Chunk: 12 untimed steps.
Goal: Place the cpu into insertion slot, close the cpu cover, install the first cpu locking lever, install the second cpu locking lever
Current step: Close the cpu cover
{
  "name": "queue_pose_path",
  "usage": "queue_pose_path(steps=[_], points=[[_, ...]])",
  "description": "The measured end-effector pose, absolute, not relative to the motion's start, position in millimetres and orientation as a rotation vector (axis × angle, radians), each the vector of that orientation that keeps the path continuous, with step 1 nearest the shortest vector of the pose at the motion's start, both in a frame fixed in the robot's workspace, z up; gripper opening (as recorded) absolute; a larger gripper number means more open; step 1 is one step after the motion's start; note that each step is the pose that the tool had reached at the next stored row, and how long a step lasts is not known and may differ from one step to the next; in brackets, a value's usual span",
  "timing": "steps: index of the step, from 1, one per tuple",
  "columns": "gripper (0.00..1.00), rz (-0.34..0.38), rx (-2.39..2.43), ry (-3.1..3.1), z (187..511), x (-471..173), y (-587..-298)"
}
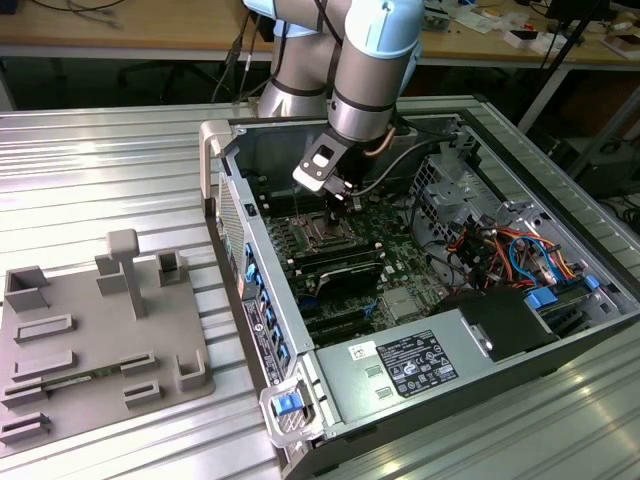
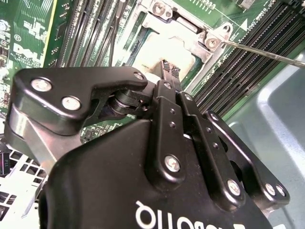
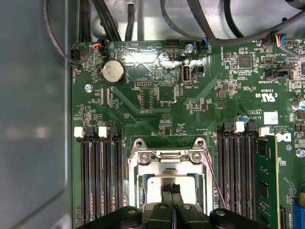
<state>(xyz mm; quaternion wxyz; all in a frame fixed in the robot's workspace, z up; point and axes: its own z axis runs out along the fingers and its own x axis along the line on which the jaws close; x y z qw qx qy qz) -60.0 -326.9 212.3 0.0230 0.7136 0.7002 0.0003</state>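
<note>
Silver-grey metal of the cpu (image 3: 153,183) is seen seated in the insertion slot (image 1: 318,234), and the cpu cover (image 3: 167,156) appears to be lowered around it. The gripper (image 3: 171,188) is poised just over the chip, its jaws drawn together with nothing seen between them. One locking lever (image 2: 267,53), a thin wire, stands free beside the socket, so the lever step is judged to be in hand. Exact aim on so slender a wire would be called for.
</note>
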Motion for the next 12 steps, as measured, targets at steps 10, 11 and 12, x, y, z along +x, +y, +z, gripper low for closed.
queue_pose_path(steps=[10,11,12], points=[[0.11,0.001,2.21,2.168,212.3,-56.3,-326.9],[0.11,0.001,2.21,2.168,212.3,-55.9,-326.9],[0.11,0.001,2.21,2.168,212.3,-55.5,-326.9]])
